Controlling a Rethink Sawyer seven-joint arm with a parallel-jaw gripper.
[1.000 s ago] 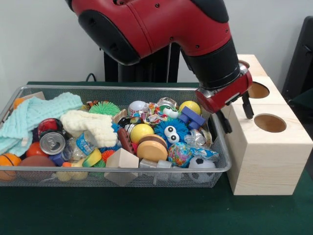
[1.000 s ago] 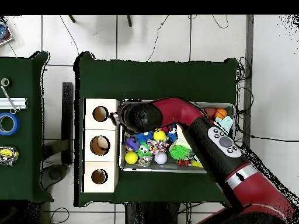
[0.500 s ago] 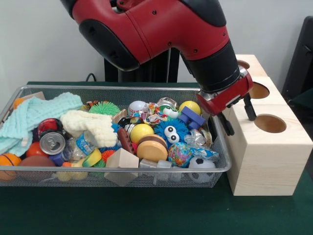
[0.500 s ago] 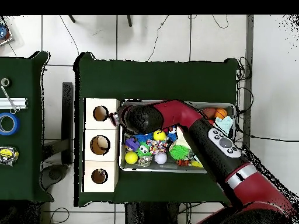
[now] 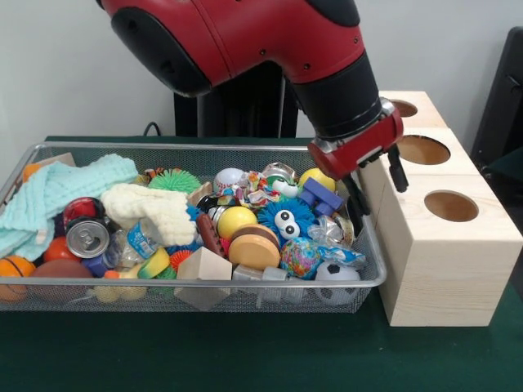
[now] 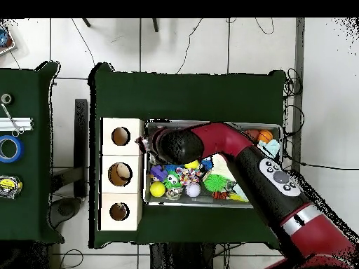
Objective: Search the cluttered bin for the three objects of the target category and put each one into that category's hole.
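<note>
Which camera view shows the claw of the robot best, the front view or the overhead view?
The front view. There the claw hangs in plain sight below the red wrist, both black fingers apart with nothing between them, at the bin's end nearest the wooden cube. In the overhead view the arm covers nearly all of it.

A green tabletop (image 5: 245,355) fills the lower part of the front view. At the left of the frame lies a pale mint knitted cloth (image 5: 57,192), with a cream fuzzy cloth (image 5: 155,211) just to its right. Below them a drink can (image 5: 87,238) shows its silver top, and an orange ball (image 5: 14,269) sits at the lower left. Toward the middle are a yellow ball (image 5: 235,220), a blue furry toy with googly eyes (image 5: 285,219), a tan wooden disc (image 5: 253,251) and a pale wooden block (image 5: 204,268). A small soccer ball (image 5: 337,273) lies at the lower right. In the overhead view, a roll of blue tape (image 6: 10,148) rests on a second green tabletop (image 6: 31,196) at the left edge.
</note>
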